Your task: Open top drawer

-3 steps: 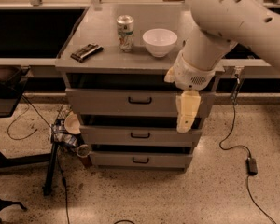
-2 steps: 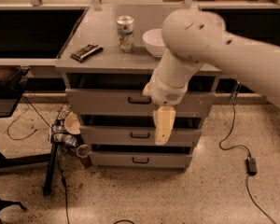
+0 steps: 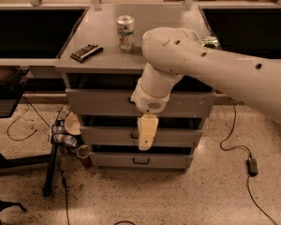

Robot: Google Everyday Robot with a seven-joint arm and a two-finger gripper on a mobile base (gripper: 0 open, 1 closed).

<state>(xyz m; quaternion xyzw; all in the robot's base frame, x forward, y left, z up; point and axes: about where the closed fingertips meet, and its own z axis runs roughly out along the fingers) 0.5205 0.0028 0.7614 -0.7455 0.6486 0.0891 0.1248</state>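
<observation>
Dim, warm and yellowish throughout. Lit from above: brightest on the cabinet top up behind the claw, hanging pale just below the top drawer. Strong highlight along the arm above and to the right. Faint sheen on the can up-left. Black shadow in the recesses level with the claw; floor below has shiny bright patches.

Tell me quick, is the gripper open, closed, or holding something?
Gripper: cannot be told; it hangs in front of the middle drawer, below the top drawer.
</observation>
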